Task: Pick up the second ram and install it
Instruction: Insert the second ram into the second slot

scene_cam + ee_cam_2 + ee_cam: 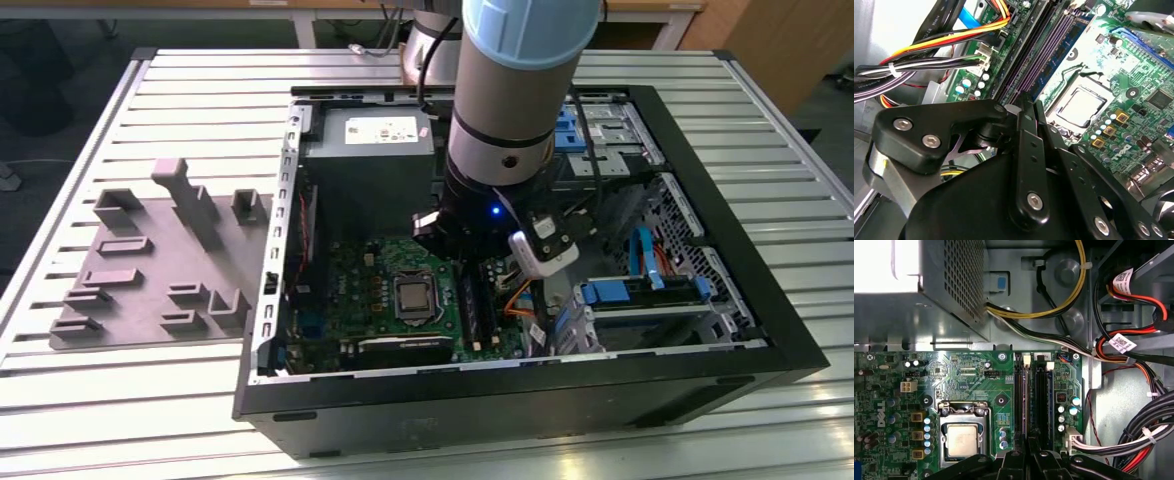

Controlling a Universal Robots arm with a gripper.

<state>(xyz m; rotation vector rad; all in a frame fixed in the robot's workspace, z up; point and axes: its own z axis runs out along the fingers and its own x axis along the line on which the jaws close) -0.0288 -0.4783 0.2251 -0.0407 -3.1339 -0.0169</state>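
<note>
My gripper (461, 252) is down inside the open computer case (534, 405), over the black slot rails (1043, 400) at the edge of the green motherboard (358, 290). In both wrist views the two black fingers (1024, 130) stand pressed almost together, so the gripper (1027, 452) (1031, 106) is shut. A thin dark strip seen edge-on, the second ram (1027, 407), runs from between the fingertips along the rails. How deep it sits in the slot is hidden by the fingers.
The processor socket (961, 440) lies beside the rails. The grey power-supply box (367, 150) stands at the far end, and cable bundles (1134, 350) and blue drive bays (627, 292) crowd the other side. A grey holder block (147, 260) sits outside the case at the exterior view's left.
</note>
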